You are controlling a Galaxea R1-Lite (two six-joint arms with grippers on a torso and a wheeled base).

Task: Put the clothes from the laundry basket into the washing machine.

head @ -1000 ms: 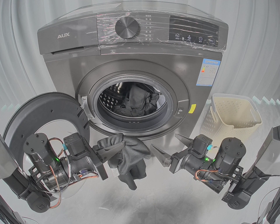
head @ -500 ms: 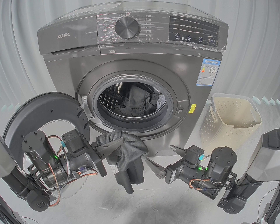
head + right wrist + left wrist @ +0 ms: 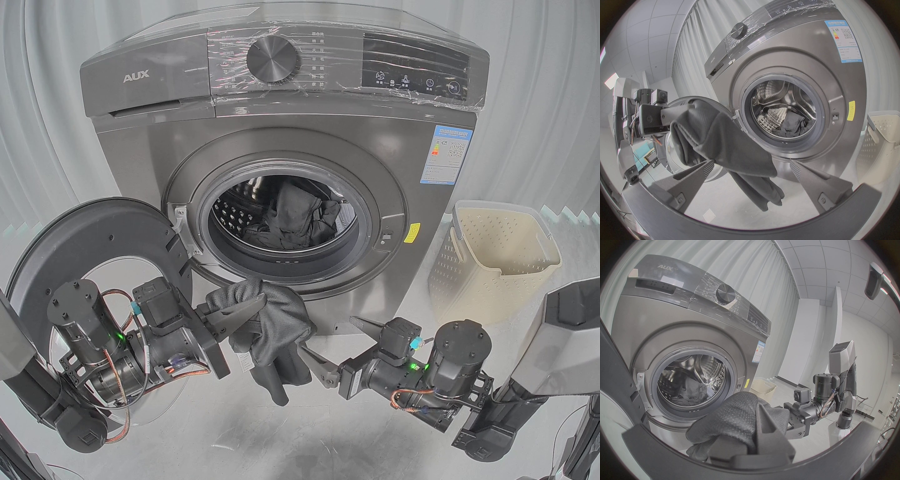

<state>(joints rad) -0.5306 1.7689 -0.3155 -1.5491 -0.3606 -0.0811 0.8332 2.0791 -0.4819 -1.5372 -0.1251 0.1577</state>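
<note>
One dark grey garment [image 3: 281, 331] hangs from the left gripper [image 3: 253, 310], whose jaws are clamped on its upper fold. It is just in front of and below the open mouth of the washing machine [image 3: 281, 125], and its loose end dangles toward the floor. The right gripper [image 3: 328, 336] sits just beside the hanging cloth with its jaws spread wide, holding nothing. A heap of dark clothes [image 3: 294, 219] lies inside the drum, so part of the load looks already delivered. The door [image 3: 81, 237] stands swung open on the robot's left. The laundry basket [image 3: 462, 275] stands on the floor to the right of the machine. What shows of its inside looks bare, so this garment is likely the last. What is left is to lift it over the rim and release it in the drum.
</note>
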